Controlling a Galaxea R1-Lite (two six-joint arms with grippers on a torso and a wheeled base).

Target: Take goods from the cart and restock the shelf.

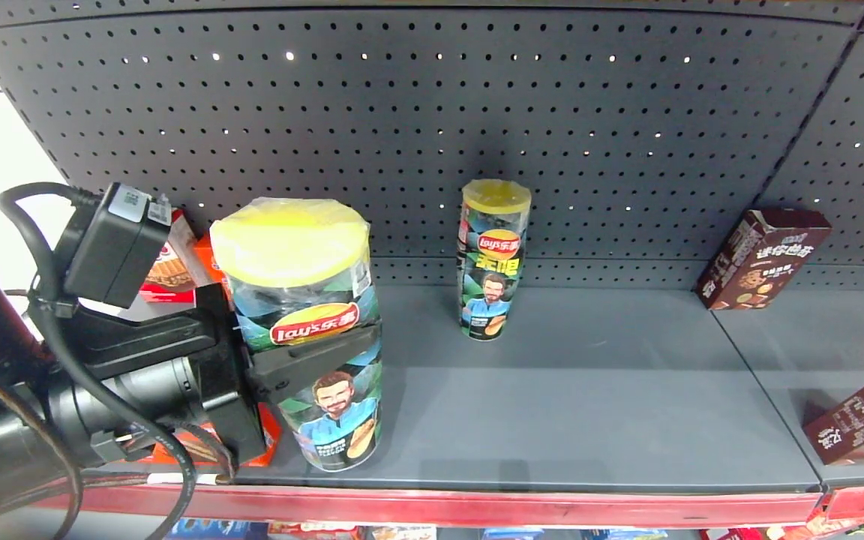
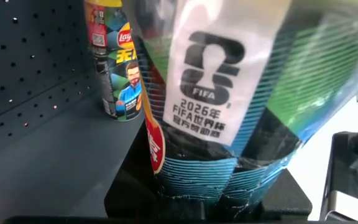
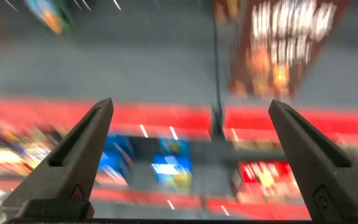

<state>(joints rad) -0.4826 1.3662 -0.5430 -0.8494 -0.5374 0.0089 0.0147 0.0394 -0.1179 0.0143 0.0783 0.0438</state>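
Clamping a yellow-lidded chip can mid-body, left gripper holds it upright at the front edge of the shelf, label showing red-and-yellow logo above a bearded man's portrait; right gripper spread wide, empty; twin can stands farther back near pegboard.

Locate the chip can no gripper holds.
Head view: the free chip can stands on the shelf by the pegboard, right of the held can in the left gripper.

A dark grey perforated metal back panel stands at the rear. A brown cardboard biscuit box sits tilted near the panel's right part, and a second brown cardboard box lies well forward of the panel. Orange-red cardboard cartons sit near its left end.
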